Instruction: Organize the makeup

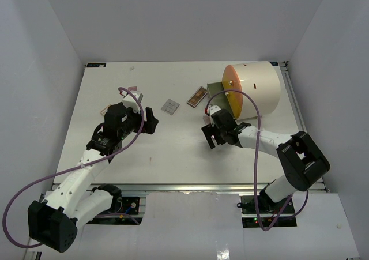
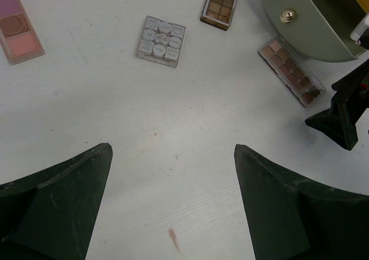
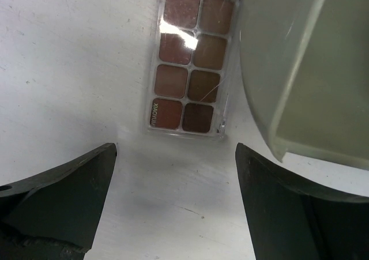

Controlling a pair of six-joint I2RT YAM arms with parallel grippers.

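The right gripper, released and empty, has a brown palette just ahead; the left gripper, likewise released, has a grey palette farther ahead.

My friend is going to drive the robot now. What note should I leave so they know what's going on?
Left gripper: open, empty, over bare table.
Right gripper: open, empty, just short of the long brown palette, which lies beside the green drawer.
Also loose on the table: pink palette, grey square palette, brown-gold palette, tan-edged palette.
Done: nothing visibly put away.
Left: all five palettes. The long brown one looks like the likely first pick.
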